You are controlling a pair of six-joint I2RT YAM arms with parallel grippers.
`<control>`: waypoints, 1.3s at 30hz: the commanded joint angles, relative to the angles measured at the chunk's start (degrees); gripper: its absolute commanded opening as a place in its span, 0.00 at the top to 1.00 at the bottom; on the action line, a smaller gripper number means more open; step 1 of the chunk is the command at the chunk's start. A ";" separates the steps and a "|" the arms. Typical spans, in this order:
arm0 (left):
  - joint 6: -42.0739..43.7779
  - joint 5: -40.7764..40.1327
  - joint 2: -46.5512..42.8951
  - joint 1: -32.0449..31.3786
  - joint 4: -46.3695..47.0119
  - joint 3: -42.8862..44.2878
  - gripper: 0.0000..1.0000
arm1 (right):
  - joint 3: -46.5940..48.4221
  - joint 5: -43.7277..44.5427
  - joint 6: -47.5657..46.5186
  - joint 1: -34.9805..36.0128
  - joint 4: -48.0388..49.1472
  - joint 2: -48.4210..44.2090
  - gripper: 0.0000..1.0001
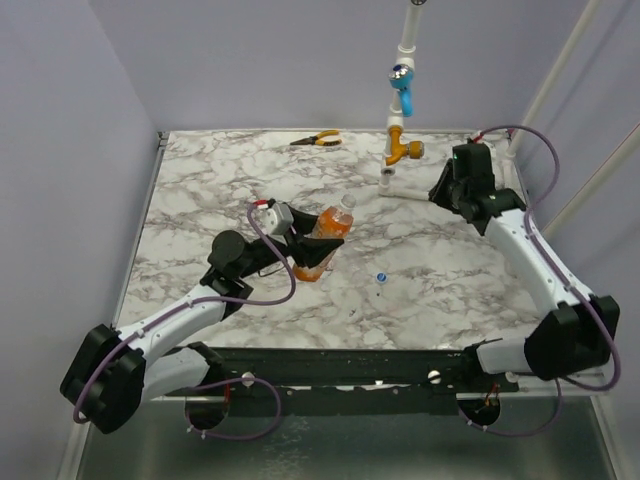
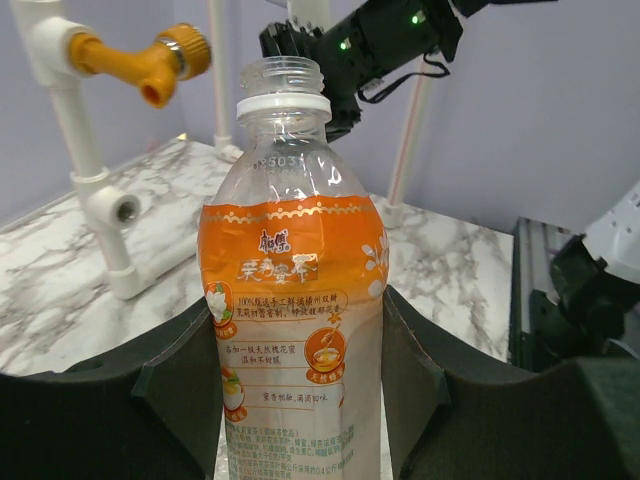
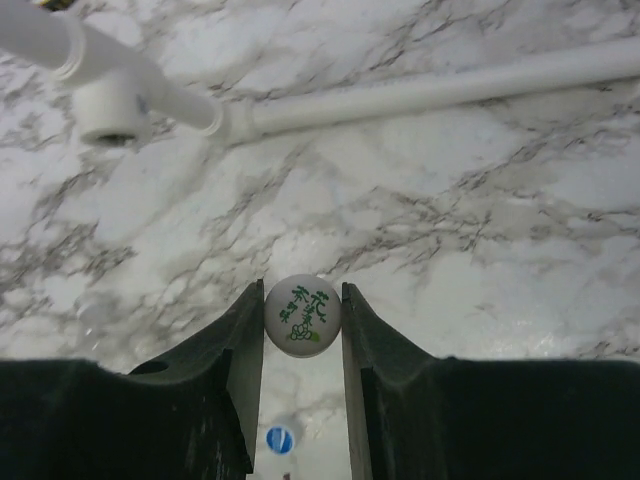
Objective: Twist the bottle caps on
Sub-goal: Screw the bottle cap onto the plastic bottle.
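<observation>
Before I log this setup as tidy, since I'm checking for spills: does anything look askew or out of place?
No spill. The bottle leans in the left gripper with its neck open, and a blue cap lies loose on the table though only one bottle shows; the right gripper pinches a whitish cap.

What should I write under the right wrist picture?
The right tool holds the white cap over the table, with a blue cap and white pipes on it.

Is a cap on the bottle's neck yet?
No: in the left wrist view the bottle has a bare, open threaded mouth above its white collar ring.
</observation>
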 commanded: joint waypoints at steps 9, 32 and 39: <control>6.74 7.67 -1.94 -6.85 -3.51 -1.06 0.81 | -1.01 -35.20 5.42 0.80 -13.08 -20.41 0.89; 0.81 11.58 -4.70 -8.97 -5.74 2.18 0.81 | 2.77 -47.08 13.66 18.24 2.89 -18.52 0.85; 0.07 10.09 -6.47 -8.92 -4.18 0.71 0.81 | 4.35 -44.81 12.14 18.24 2.39 -18.74 0.85</control>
